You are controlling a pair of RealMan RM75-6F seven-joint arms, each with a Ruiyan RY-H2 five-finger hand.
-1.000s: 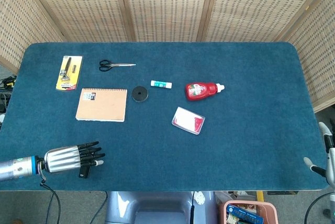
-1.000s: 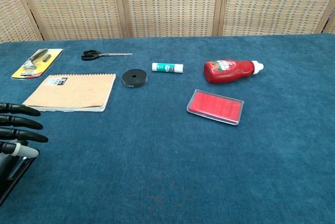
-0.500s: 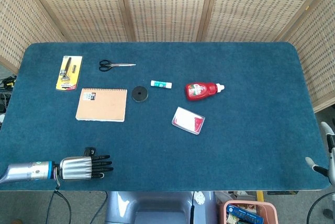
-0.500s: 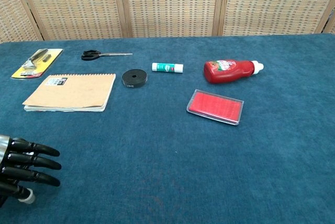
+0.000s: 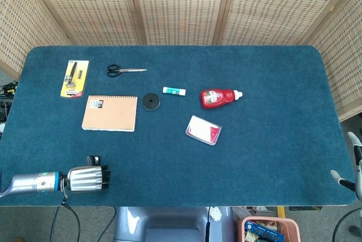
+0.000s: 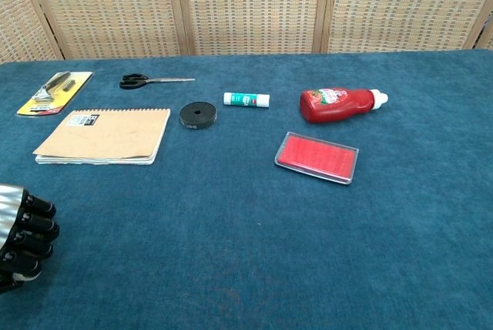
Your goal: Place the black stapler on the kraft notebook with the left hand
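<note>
My left hand (image 5: 86, 179) lies at the table's front left edge, also low at the left in the chest view (image 6: 21, 237). Its fingers are curled in. A short black end, which I take for the black stapler (image 5: 93, 160), sticks out on the hand's far side; the rest is hidden under the hand. The kraft notebook (image 5: 110, 113) lies flat beyond the hand, apart from it, and shows bare in the chest view (image 6: 104, 136). Only pale finger parts of my right hand (image 5: 344, 175) show past the table's front right corner.
A yellow tool card (image 5: 74, 78), scissors (image 5: 125, 70), a black tape roll (image 5: 150, 102), a glue stick (image 5: 174, 91), a red bottle (image 5: 218, 98) and a red card case (image 5: 203, 129) lie beyond and right of the notebook. Wicker screens stand behind the table.
The left hand slid toward the front edge and its outstretched fingers curled in. A black end came into sight on its far side. The right hand barely moved.
</note>
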